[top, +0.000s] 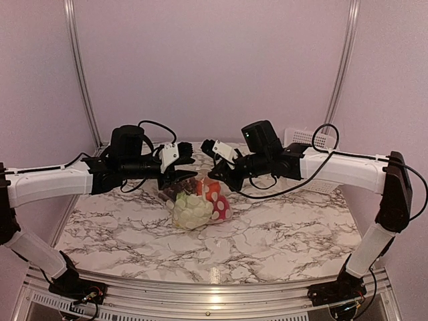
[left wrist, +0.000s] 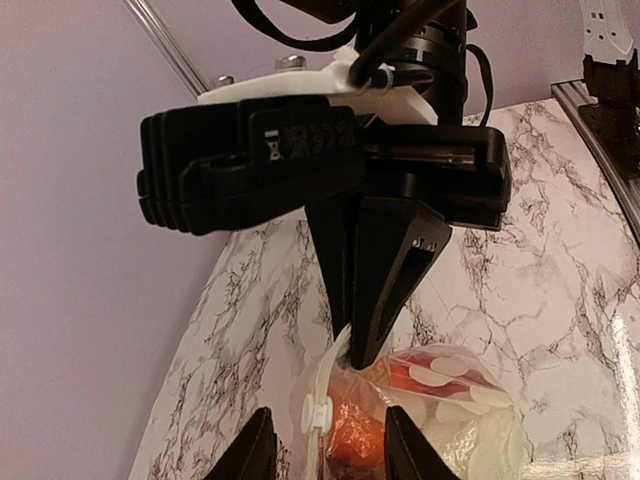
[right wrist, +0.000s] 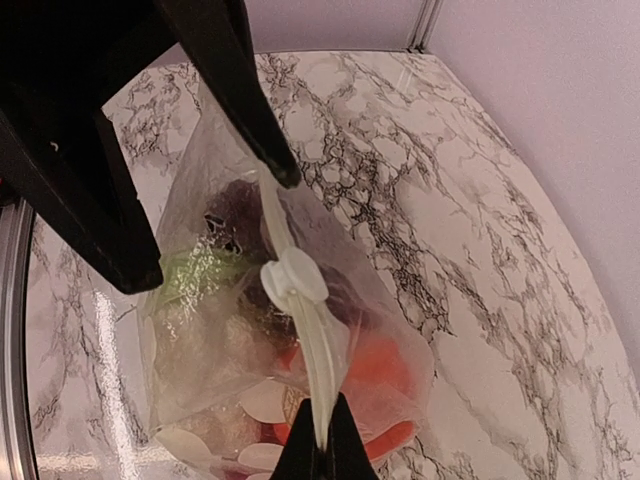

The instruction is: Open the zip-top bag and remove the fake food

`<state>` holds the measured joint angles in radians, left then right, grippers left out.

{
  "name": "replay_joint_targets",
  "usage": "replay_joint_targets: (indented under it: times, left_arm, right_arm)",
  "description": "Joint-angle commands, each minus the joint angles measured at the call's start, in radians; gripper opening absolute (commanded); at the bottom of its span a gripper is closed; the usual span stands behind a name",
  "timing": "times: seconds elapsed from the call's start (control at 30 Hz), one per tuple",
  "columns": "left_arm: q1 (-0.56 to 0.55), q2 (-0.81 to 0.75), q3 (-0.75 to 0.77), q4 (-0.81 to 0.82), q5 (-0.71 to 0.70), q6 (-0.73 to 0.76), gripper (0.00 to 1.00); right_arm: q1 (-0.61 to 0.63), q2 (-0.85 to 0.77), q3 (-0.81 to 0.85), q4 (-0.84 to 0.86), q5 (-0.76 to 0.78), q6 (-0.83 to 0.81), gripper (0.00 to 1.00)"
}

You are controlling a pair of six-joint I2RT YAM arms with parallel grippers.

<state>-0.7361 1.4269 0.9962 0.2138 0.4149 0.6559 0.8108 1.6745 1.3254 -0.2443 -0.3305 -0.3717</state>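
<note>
The clear zip-top bag (top: 200, 200) sits between my two grippers at the table's middle, its sealing strip (right wrist: 305, 340) uppermost with a white slider (right wrist: 293, 278) on it. Inside I see fake food: red white-spotted pieces (left wrist: 445, 372), a cream-white lump (top: 190, 210), dark purple grapes (right wrist: 235, 210) and a greenish piece (right wrist: 190, 270). My right gripper (right wrist: 320, 455) is shut on the end of the sealing strip. My left gripper (left wrist: 335, 455) is open, its fingers either side of the bag's top near the slider (left wrist: 315, 410); neither fingertip (right wrist: 283, 175) touches the strip.
A white lattice basket (top: 311, 142) stands at the back right behind the right arm. The marble table (top: 281, 234) is walled by lilac panels at the back and sides. Cables loop over both wrists.
</note>
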Motion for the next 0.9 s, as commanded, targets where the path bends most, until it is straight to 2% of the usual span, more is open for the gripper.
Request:
replay_joint_targets:
  times: [0.0,0.2,0.37,0.6,0.73,0.87]
  left_arm:
    - [-0.011,0.041,0.053,-0.021,-0.01,0.016,0.37]
    - [-0.02,0.09,0.09,-0.053,-0.044,0.043,0.33]
    - [-0.021,0.12,0.109,-0.066,-0.06,0.042,0.22]
    - [-0.022,0.132,0.115,-0.075,-0.089,0.05,0.22]
    - [-0.022,0.13,0.114,-0.079,-0.101,0.055,0.1]
    - [-0.02,0.12,0.098,-0.08,-0.147,0.06,0.05]
  right_arm:
    - [0.012,-0.031,0.007,0.002,-0.003,-0.019,0.0]
    - [0.012,-0.046,-0.012,0.0,-0.012,-0.042,0.0]
    - [0.013,-0.055,-0.016,0.003,0.011,-0.037,0.0]
    - [0.012,-0.066,-0.023,0.01,0.011,-0.041,0.0]
    - [0.013,-0.072,-0.026,0.01,0.017,-0.044,0.0]
    - [0.012,-0.085,-0.041,0.02,0.03,-0.041,0.0]
